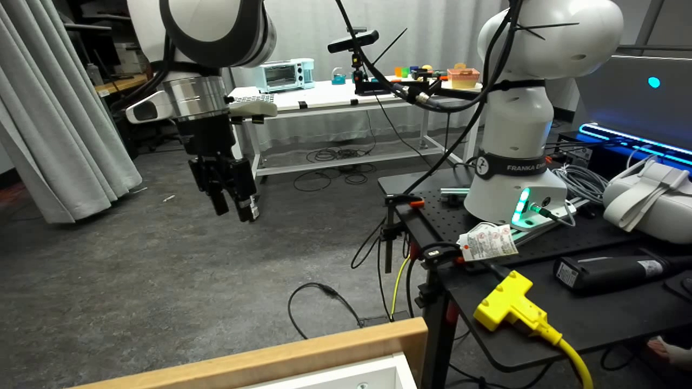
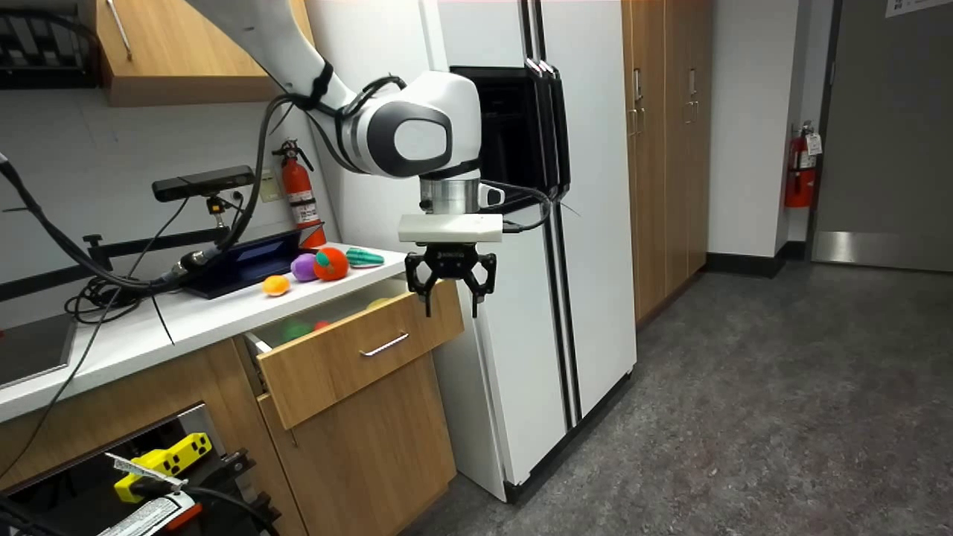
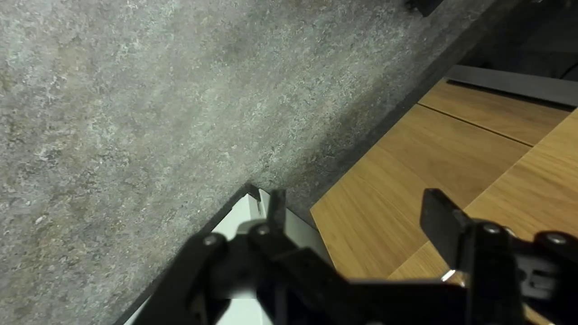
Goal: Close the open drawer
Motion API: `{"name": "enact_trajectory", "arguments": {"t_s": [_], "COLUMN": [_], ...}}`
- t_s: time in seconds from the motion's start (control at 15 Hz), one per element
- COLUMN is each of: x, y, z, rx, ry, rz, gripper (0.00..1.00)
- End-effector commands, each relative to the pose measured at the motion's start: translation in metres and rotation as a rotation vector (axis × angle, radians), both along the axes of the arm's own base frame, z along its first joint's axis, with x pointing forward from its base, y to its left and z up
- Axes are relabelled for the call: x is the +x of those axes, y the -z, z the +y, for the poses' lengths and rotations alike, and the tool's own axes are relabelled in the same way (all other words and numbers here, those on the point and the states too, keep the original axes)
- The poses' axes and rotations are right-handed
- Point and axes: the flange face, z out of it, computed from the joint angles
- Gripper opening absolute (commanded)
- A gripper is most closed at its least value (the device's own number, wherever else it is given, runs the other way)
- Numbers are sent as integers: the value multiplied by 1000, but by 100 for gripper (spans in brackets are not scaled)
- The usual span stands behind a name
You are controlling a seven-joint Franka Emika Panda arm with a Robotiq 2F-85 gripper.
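The drawer (image 2: 327, 365) stands open, pulled out from under a white counter. It has a wood front with a metal handle (image 2: 385, 345), and green, red and yellow items show inside. In an exterior view its wood rim and white inner wall (image 1: 324, 354) are at the bottom edge. In the wrist view its front (image 3: 533, 203) fills the lower right, partly behind a finger. My gripper (image 2: 451, 313) points down in front of the drawer's fridge-side end, apart from it. It is open and empty in both exterior views (image 1: 233, 212) and in the wrist view (image 3: 356, 201).
A white fridge (image 2: 514, 335) stands beside the drawer. The counter (image 2: 186, 320) holds toy fruit and a dark blue tray. A black robot table (image 1: 540, 302) with a yellow power splitter (image 1: 511, 302) stands near the drawer's other end. Cables hang there.
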Motion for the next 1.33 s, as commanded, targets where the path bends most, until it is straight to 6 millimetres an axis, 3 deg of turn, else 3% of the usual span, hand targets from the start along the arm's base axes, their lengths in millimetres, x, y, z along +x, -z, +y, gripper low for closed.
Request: {"name": "enact_trajectory", "arguments": {"t_s": [0.0,0.4,0.67,1.27], "x": [5,4,2,-2], "y": [11,27,39,68], "z": [18,94,140,200], "rx": [5,140,216,290], "ry": [-17,-62,-81,-129], "rz": [-16,44,83,151], "gripper": [46,2,0,0]}}
